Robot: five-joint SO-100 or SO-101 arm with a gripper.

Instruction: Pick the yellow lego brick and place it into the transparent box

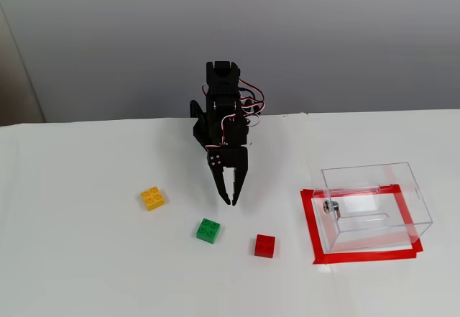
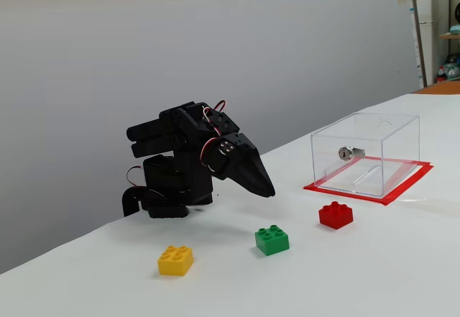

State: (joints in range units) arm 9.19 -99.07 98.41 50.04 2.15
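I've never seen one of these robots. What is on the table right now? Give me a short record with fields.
arm: black, folded low at the back of the white table
gripper: fingers together, empty, tips just above the table
yellow lego brick: on the table, left of the gripper in the higher fixed view, untouched
green brick: on the table, nearest the gripper tips
red brick: right of the green one
transparent box: far right, on a red tape frame, no brick inside
metal knob: on the box wall that faces the bricks
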